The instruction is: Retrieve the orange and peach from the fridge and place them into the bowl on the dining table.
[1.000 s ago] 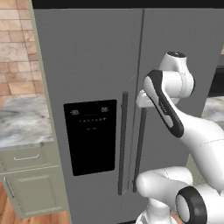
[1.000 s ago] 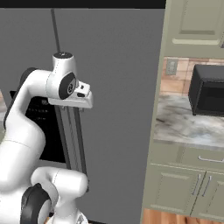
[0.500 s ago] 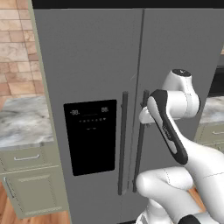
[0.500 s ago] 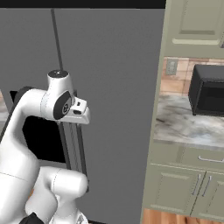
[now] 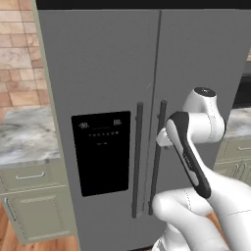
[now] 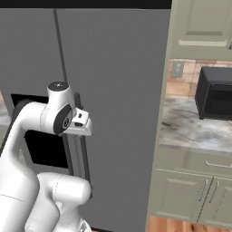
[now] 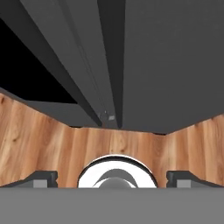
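The grey fridge (image 5: pixel 108 73) stands right in front of me with both doors shut, so the orange and the peach are hidden. The bowl and the dining table are out of view. My gripper (image 5: pixel 162 138) sits close against the right door's long dark handle (image 5: pixel 158 162), about halfway up it. From the other side the white hand (image 6: pixel 84 127) shows at the same handle (image 6: pixel 81 154). In the hand view the gripper (image 7: pixel 111 177) is open, its fingertips (image 7: pixel 43 177) spread wide, and it looks down along the door fronts (image 7: pixel 175 65) with nothing between them.
The black dispenser panel (image 5: pixel 100 152) is on the left door beside its handle (image 5: pixel 138 157). A marble counter (image 5: pixel 24 142) over green cabinets (image 5: pixel 34 206) flanks the fridge on the left. On the right, a black microwave (image 6: pixel 216 93) sits on another counter (image 6: pixel 195 129). Wooden floor (image 7: pixel 52 144) lies below.
The arm has folded lower, and the hand has slid down the right door handle. The jaws have widened a little. The fridge doors have stayed shut.
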